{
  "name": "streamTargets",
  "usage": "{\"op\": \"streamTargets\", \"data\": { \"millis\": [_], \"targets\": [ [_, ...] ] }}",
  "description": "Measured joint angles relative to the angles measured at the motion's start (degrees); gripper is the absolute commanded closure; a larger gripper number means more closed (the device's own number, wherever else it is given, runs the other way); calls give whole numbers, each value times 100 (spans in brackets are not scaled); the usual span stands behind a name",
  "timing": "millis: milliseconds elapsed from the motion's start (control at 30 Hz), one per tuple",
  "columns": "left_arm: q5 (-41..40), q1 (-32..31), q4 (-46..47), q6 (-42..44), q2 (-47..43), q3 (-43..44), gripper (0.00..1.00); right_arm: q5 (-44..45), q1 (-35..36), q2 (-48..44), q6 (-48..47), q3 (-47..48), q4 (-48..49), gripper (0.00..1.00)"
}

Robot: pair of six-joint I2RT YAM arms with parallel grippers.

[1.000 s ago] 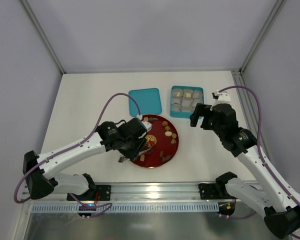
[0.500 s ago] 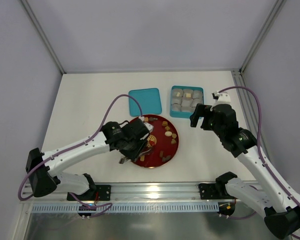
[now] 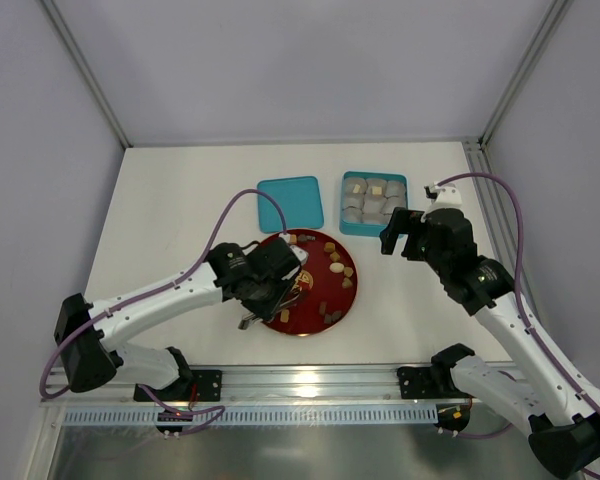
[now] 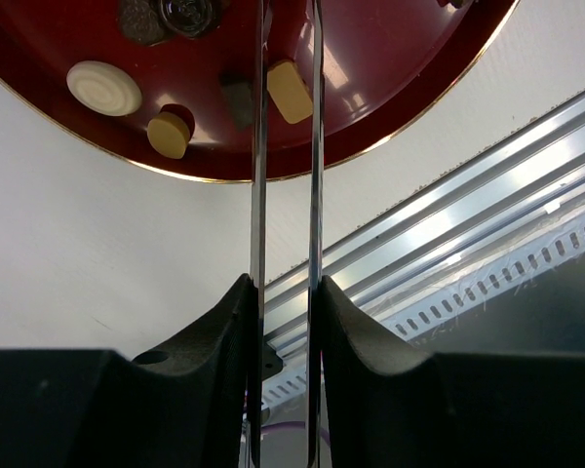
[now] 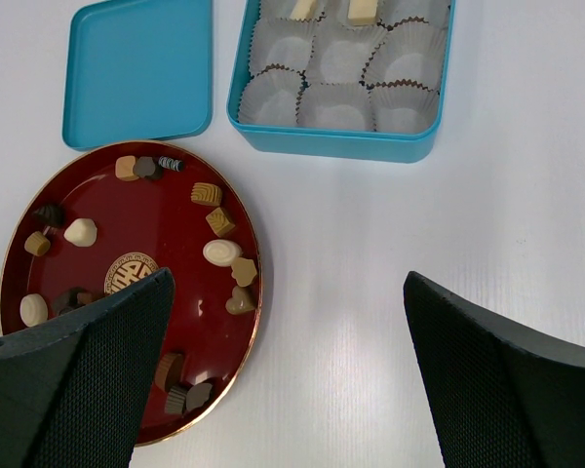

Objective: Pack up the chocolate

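My left gripper (image 4: pixel 288 39) hangs low over the near rim of the plate (image 4: pixel 390 88), its two thin fingers (image 4: pixel 259 195) drawn close with only a narrow slot between them. A tan piece (image 4: pixel 290 91) of chocolate lies on the plate below, seen through that slot. A small dark piece (image 4: pixel 237 102) lies just outside the left finger, with a yellow one (image 4: pixel 169 134) and a white disc (image 4: pixel 104 86) farther that way.

My right gripper (image 5: pixel 288 283) hovers with its jaws spread wide and nothing between them, above the bare table (image 5: pixel 370 253) between plate and tin (image 5: pixel 336 144). The rest of the chocolate (image 5: pixel 220 221) lies scattered around the plate, below and to the left of this gripper. Two pale pieces (image 5: pixel 363 10) already sit in the far row of paper cups (image 5: pixel 336 68) in the tin. The lid (image 5: pixel 141 68) lies flat just beside the tin, near the plate's far edge.
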Motion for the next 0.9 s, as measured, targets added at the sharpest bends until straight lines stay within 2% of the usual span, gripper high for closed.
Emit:
{"op": "streamTargets", "data": {
  "millis": [167, 733, 900],
  "targets": [
    [-2, 0, -2, 7, 17, 4, 79, 0, 0, 0, 0, 0, 0, 0],
    [-55, 0, -286, 175, 94, 1001, 82, 22, 0, 0, -2, 0, 0, 0],
    [-144, 0, -345, 267, 426, 1574, 82, 20, 0, 0, -2, 0, 2, 0]
  ]
}}
